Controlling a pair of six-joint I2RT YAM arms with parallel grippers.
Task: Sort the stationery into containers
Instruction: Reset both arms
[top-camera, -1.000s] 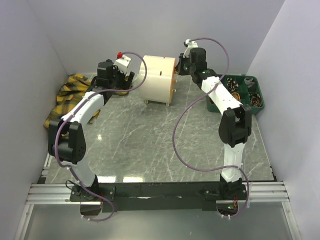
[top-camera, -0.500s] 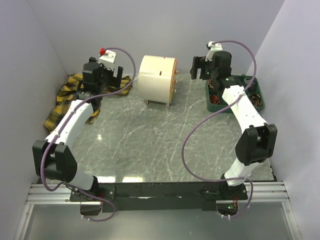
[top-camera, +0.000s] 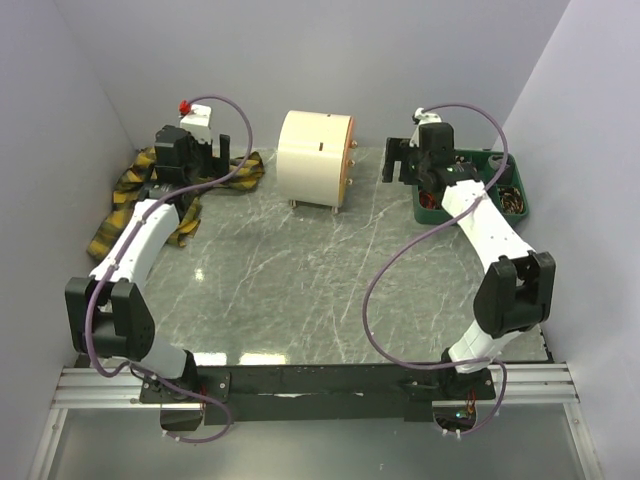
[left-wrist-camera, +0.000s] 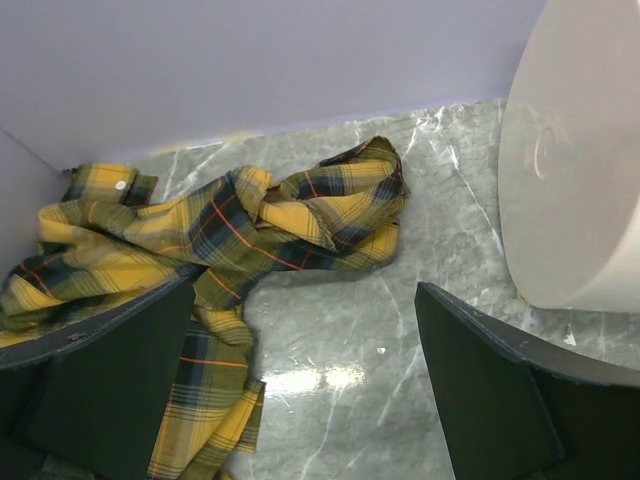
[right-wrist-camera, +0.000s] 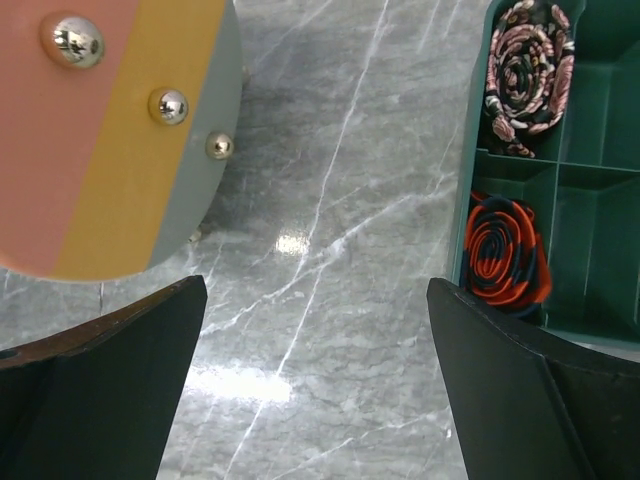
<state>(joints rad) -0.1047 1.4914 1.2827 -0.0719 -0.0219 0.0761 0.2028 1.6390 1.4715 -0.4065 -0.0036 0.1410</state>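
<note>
Now right gripper (top-camera: 398, 160) off cream cabinet (top-camera: 313, 158), fingers spread, empty, between cabinet and green tray (right-wrist-camera: 560, 175). Left gripper (left-wrist-camera: 300, 385) backed toward plaid cloth (left-wrist-camera: 215, 235), spread, empty. Drawer looks closed; no pens or highlighters visible, so sorting probably done.

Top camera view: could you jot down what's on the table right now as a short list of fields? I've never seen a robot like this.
Surface: grey marble-patterned table
Back centre: cream cylindrical cabinet lying on its side, round face with metal knobs toward the right
Back left: yellow-black plaid cloth, crumpled
Back right: dark green tray, compartments holding coiled bands
Left gripper: open, empty, above the cloth
Right gripper: open, empty, between cabinet and tray
Pens or highlighters: none visible
</note>
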